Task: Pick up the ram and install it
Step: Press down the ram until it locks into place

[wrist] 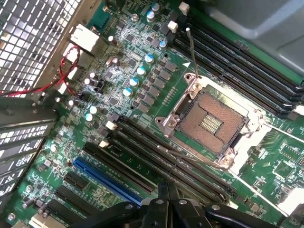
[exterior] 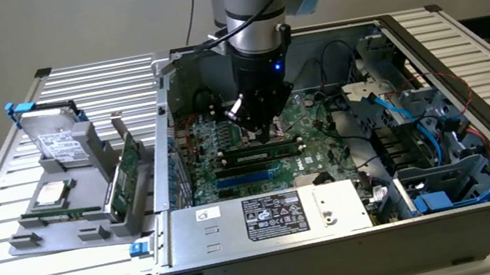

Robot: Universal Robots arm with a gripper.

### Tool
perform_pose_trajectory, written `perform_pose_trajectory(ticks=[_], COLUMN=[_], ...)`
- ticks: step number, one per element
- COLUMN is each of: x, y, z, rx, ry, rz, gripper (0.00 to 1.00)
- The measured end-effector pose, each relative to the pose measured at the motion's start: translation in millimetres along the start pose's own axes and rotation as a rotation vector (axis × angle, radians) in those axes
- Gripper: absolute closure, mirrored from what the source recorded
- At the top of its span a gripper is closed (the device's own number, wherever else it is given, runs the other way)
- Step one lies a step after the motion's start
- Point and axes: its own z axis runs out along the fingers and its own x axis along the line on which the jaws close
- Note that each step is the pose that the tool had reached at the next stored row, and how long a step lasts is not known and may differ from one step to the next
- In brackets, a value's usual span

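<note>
The gripper [exterior: 265, 134] hangs inside the open computer case [exterior: 360, 237], its black fingers pressed together with nothing between them, the tips low over the green motherboard [exterior: 225, 140]. Just below the fingertips, toward the power supply [exterior: 268, 216], the ram [exterior: 262, 155] lies seated lengthwise in one of the memory slots: a long, narrow green stick, thin edge up, with a row of dark chips along its face and slot latches at each end. Beside it, on the side away from the gripper, runs a blue slot [exterior: 248, 169] and further black ones. In the wrist view the closed fingertips [wrist: 167, 192] sit over a bank of long black memory slots [wrist: 166, 154], with the open CPU socket [wrist: 211, 124] and its silver frame just beyond them and a blue expansion slot [wrist: 107, 180] off to one side. Well apart from the gripper, outside the case on the slatted worktop [exterior: 2, 220], a grey holder [exterior: 72, 227] carries a hard drive [exterior: 53, 138] and an upright green expansion card [exterior: 129, 167].
</note>
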Motion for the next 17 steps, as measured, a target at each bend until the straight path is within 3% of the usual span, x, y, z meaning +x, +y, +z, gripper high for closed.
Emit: perform_pose_trajectory(ticks=[17], x=[0.0], y=[0.0], z=[0.0], rx=[-0.0109], ry=[0.0106], rz=[0.227], gripper=[0.89])
